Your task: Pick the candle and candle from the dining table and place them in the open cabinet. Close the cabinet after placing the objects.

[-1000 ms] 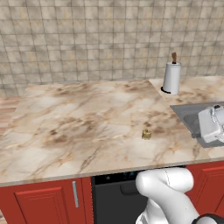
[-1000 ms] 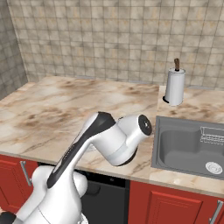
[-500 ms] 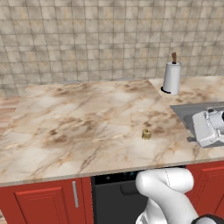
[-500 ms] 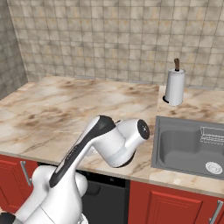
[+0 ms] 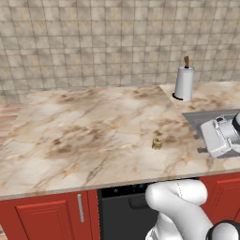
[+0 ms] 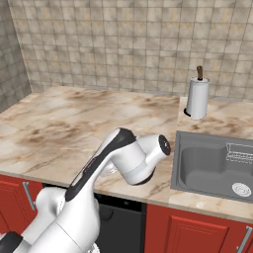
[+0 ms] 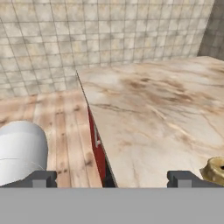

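End effector spread wide with nothing in it, little candle sitting loose on the worktop

Closest in, the end effector (image 7: 112, 179) hangs off the near edge, fingers wide apart and holding nothing. The small squat brass-gold candle (image 5: 157, 144) stands upright on the beige-brown marbled stone worktop (image 5: 84, 136), not far from the front edge, just beside the right fingertip in the hand view. Right of it is a grey sink (image 6: 212, 165). Further back, a white paper-towel roll with a brown tip (image 5: 184, 82) stands by the tiled wall.

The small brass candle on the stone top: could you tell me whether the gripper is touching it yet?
Apart. In the left base view the brass candle stands alone on the marbled top, with bare stone between it and the gripper to its right.
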